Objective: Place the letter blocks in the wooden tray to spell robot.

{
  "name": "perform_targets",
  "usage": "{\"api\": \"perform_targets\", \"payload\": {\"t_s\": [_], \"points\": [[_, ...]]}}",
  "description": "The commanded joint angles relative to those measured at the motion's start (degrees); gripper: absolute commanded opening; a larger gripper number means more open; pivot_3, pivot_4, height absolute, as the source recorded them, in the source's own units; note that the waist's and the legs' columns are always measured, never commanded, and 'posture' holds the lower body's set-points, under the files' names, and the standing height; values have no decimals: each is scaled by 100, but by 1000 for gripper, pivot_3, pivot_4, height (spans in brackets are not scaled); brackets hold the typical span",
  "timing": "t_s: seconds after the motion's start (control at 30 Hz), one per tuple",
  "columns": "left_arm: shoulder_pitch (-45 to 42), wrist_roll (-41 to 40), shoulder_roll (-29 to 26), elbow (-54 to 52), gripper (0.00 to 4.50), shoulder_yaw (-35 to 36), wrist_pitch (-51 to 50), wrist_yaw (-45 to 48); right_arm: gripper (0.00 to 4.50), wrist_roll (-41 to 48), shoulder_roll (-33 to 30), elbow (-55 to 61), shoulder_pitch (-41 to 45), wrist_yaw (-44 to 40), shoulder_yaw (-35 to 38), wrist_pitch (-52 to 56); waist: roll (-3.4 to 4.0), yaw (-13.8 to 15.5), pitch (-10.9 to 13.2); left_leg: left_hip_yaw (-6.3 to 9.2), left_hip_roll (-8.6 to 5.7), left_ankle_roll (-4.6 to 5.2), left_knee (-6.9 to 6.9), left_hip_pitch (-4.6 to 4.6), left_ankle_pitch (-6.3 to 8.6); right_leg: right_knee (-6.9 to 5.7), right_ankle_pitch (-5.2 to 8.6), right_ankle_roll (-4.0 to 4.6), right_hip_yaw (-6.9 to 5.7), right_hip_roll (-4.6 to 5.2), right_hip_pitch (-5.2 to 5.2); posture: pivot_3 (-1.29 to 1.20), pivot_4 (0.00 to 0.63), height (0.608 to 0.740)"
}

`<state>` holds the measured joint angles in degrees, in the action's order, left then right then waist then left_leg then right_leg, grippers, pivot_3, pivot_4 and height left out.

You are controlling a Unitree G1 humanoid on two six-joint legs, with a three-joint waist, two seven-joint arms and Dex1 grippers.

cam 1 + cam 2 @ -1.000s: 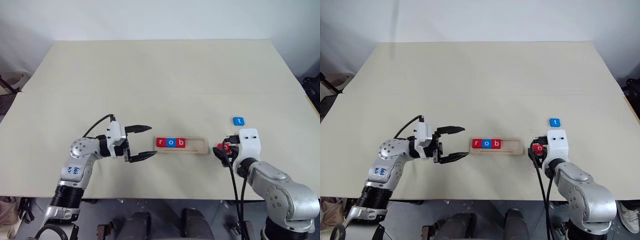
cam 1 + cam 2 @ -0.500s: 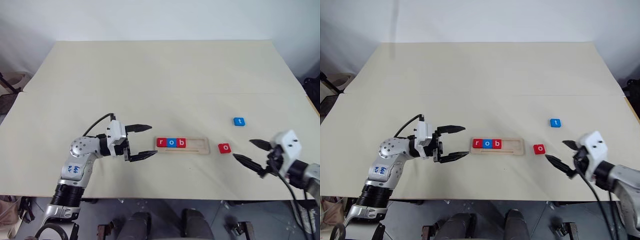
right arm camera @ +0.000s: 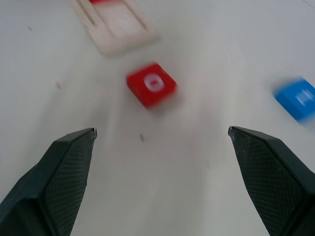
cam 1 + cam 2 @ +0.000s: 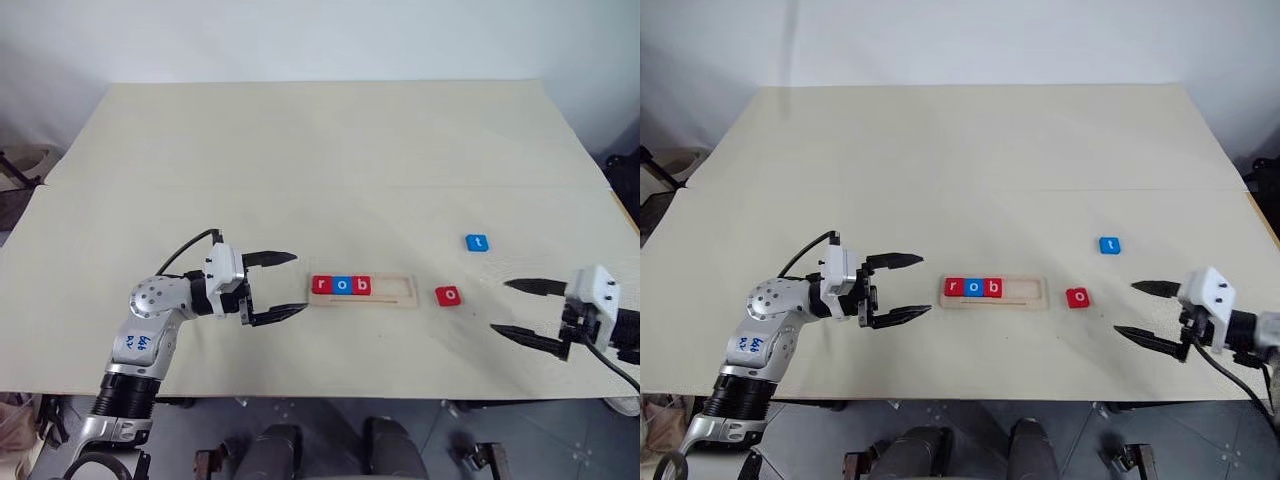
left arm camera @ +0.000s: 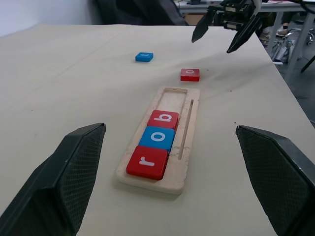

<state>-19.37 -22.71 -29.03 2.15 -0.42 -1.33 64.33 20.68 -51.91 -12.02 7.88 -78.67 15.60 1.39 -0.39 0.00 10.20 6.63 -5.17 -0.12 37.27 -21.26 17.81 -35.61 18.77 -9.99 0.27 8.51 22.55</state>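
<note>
Spelling stalls at r-o-b in wooden tray (image 4: 392, 292): both left gripper (image 4: 283, 285) & right gripper (image 4: 523, 308) gape wide, empty. Next likely: red o block (image 4: 449, 296) into 4th slot.

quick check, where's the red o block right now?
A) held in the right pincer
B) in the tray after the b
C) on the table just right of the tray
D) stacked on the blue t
C: the red o lies flat on the table just past the right end of the tray, which holds only r, o, b; the right pincer is open and clear of it.
</note>
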Motion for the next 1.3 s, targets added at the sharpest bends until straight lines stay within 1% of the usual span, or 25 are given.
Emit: {"api": "perform_targets", "payload": {"t_s": [0.03, 0.13, 0.27, 0.33, 0.43, 0.57, 0.67, 0.7, 0.83, 0.93, 1.03, 1.2, 1.3], "points": [[28, -108, -8, -320, 4500, 35, -8, -26, 4490, -147, -136, -61, 559, -294, -521, 79, 0, 4, 0, 1, -1, 0, 1, 0, 0, 0, 0, 0, 0, 1, 0, 0, 150, 740], [67, -134, -4, -412, 4500, 7, -60, -35, 4490, -437, -105, -489, 1007, -457, -959, -180, 0, 26, 0, 9, -1, -1, 4, -3, 0, -1, 0, 0, -8, 1, -1, 0, 150, 740], [120, -166, -9, -555, 4500, -41, -153, -31, 4490, -797, 89, -1335, 1713, -598, -1477, -520, 0, 15, 0, 6, -3, -1, 3, -4, 0, 2, 0, 0, -7, 3, 0, 0, 150, 740], [144, -177, -14, -632, 4500, -50, -193, -50, 4490, -935, 127, -1630, 1890, -687, -1650, -668, 0, 0, 0, 7, -1, -1, 3, -4, 0, 1, 0, 0, -8, 2, 1, 0, 150, 740], [191, -193, -29, -741, 4500, -37, -255, -65, 3909, -1026, 199, -2013, 2081, -718, -1764, -935, 1, -4, 0, 7, 0, -1, 0, -4, 0, 0, 0, 0, -8, 2, 3, 0, 150, 740], [262, -193, -37, -829, 4500, -5, -305, -99, 2640, -1018, 364, -2316, 2262, -679, -1756, -1132, 0, -4, 0, 7, -1, -1, 2, -4, 0, 0, 0, 0, -9, 2, 2, 0, 150, 740], [289, -193, -35, -860, 4500, 0, -323, -118, 1541, -980, 445, -2308, 2275, -703, -1740, -1171, 1, -10, 0, 8, 1, -2, 2, -4, 0, -1, 0, 0, -9, 1, 2, 0, 150, 740], [291, -193, -36, -863, 4500, 0, -325, -121, 1451, -965, 458, -2256, 2257, -705, -1734, -1164, 0, -13, 0, 8, 1, -2, 2, -3, 0, -1, 0, 0, -9, 1, 2, 0, 150, 740], [290, -194, -44, -871, 4500, 20, -341, -134, 1454, -776, 424, -1852, 2230, -800, -1664, -976, 1, -12, 0, 8, 2, -3, 1, -3, 0, -2, 0, 0, -9, 0, 3, 0, 150, 740], [276, -183, -68, -828, 4500, 53, -318, -131, 1454, -536, 421, -1302, 2330, -853, -1636, -498, 2, -10, 0, 7, 1, -3, 2, -4, 0, -2, 0, 0, -8, 1, 5, 0, 150, 740], [274, -168, -72, -805, 4500, 64, -295, -148, 1454, -351, 562, -808, 2519, -731, -1709, 29, 2, -9, 0, 8, 1, -3, 2, -4, 0, -2, 0, 0, -8, 1, 4, 0, 150, 740], [294, -155, -42, -818, 4500, 52, -284, -196, 1454, -609, 932, -501, 2814, -567, -2144, 324, 2, -4, 0, 11, 1, -4, 2, -5, 1, -1, 0, 0, -10, 1, 5, 0, 150, 740], [321, -153, -26, -855, 4500, 43, -284, -244, 1454, -776, 1127, -661, 2913, -494, -2326, 196, 2, -3, 0, 11, 0, -4, 2, -5, 1, -2, 0, 0, -9, 1, 5, 0, 150, 740]]}}
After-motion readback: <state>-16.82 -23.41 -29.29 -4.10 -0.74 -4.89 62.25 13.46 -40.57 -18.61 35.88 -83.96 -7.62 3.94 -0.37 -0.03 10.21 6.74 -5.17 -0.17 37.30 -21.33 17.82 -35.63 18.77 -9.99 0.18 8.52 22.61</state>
